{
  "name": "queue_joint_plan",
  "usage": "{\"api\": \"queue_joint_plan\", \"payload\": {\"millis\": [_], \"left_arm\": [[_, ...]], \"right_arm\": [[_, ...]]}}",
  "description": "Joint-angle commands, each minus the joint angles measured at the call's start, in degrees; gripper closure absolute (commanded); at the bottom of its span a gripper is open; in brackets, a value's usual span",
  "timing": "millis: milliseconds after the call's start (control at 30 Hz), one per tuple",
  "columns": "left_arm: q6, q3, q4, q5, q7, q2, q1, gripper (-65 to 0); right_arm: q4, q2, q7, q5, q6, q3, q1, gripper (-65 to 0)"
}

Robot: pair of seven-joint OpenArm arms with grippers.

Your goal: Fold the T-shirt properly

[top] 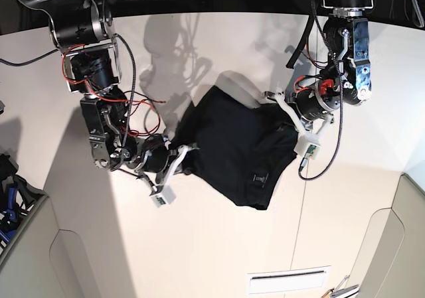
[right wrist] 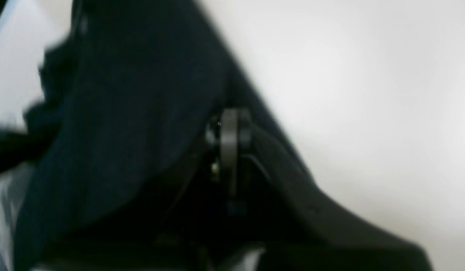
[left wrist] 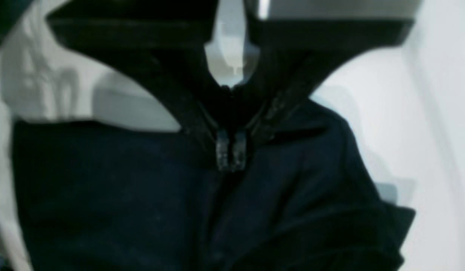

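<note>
The soft black cloth T-shirt (top: 236, 149) hangs bunched mid-table, held between both arms. At nine o'clock the right gripper (top: 186, 153) pinches its edge; at three o'clock the left gripper (left wrist: 231, 152) is clenched on cloth.

Base view: set high overhead, facing straight down on the white table (top: 219, 245), far enough to take in both arms and the whole T-shirt (top: 232, 149) between them. Left wrist view: mounted on the arm at the base view's right, looking along the left gripper (left wrist: 231, 152) from very close, cloth (left wrist: 142, 195) filling the lower frame, table beyond. Right wrist view: mounted on the arm at the base view's left, pressed closer still, badly blurred, right gripper (right wrist: 229, 150) at centre, cloth (right wrist: 123, 113) across the left half, pale table (right wrist: 368, 94) to the right. Shared by all three: the black cloth and the table surface.
</note>
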Motion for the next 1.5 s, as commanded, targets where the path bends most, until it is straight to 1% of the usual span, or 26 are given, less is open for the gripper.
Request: {"api": "queue_joint_plan", "payload": {"millis": [0, 100, 200, 300, 500, 633, 733, 833, 867, 933, 1067, 1133, 1200, 1267, 1467], "left_arm": [[-0.1, 0.0, 1.0, 0.6, -1.4, -0.3, -1.4, 0.0], [1.8, 0.0, 0.9, 4.4, -1.4, -0.5, -2.8, 0.0], [1.9, 0.0, 0.9, 4.6, -1.6, -1.0, -3.1, 0.0], [1.9, 0.0, 0.8, 4.7, -1.6, -1.3, -2.9, 0.0], [1.9, 0.0, 0.7, 4.4, -1.6, -1.3, -3.3, 0.0], [1.9, 0.0, 0.7, 4.0, -1.6, -1.3, -3.3, 0.0], [2.3, 0.0, 0.7, 4.0, -1.7, -1.3, -3.4, 0.0], [4.3, -0.2, 1.7, 3.5, -1.6, -2.0, -3.6, 0.0], [4.3, -0.5, 2.6, 3.0, -1.6, -2.4, -3.5, 0.0], [4.3, -1.4, 5.6, 2.1, -0.5, -3.5, -2.7, 0.0], [4.3, -4.4, 13.4, -0.2, 3.1, -5.6, 2.0, 0.0], [4.3, -6.6, 16.9, -1.2, 3.6, -6.1, 5.8, 0.0], [4.3, -9.0, 20.2, -1.2, 3.6, -6.1, 10.2, 0.0], [4.3, -11.6, 23.1, -1.2, 3.7, -6.1, 15.1, 0.0], [4.3, -21.8, 28.3, -2.1, 5.7, -6.0, 29.2, 0.0]], "right_arm": [[0.9, 0.2, -0.3, 1.2, 0.5, -0.3, 1.4, 0.0], [1.0, 0.2, -3.8, 4.2, 0.5, -0.4, 0.5, 0.0], [3.0, 0.2, -7.3, 7.9, 0.7, -0.4, -2.0, 0.0], [7.9, 0.2, -8.9, 10.3, 0.7, -0.4, -7.1, 0.0], [21.9, 0.4, -9.5, 10.2, 0.6, -0.4, -19.0, 0.0], [30.1, 0.4, -9.6, 10.2, 0.7, -0.4, -25.1, 0.0], [34.2, 0.4, -9.6, 9.6, 0.6, -0.4, -27.5, 0.0], [37.1, 0.4, -10.0, 6.7, 0.0, 0.3, -28.0, 0.0], [38.0, 0.4, -10.6, 6.1, 0.0, 0.9, -28.0, 0.0], [40.3, 0.4, -13.0, 6.0, 0.0, 2.8, -28.0, 0.0], [45.6, 0.6, -21.7, 8.0, 0.0, 8.4, -28.0, 0.0], [48.1, 1.7, -25.2, 11.2, 0.0, 11.2, -28.5, 0.0], [50.7, 4.0, -26.7, 15.2, 0.0, 13.4, -29.9, 0.0], [53.2, 6.7, -26.7, 17.7, 0.0, 15.0, -32.4, 0.0], [59.1, 13.8, -26.7, 21.2, 0.0, 15.7, -43.2, 0.0]]}}
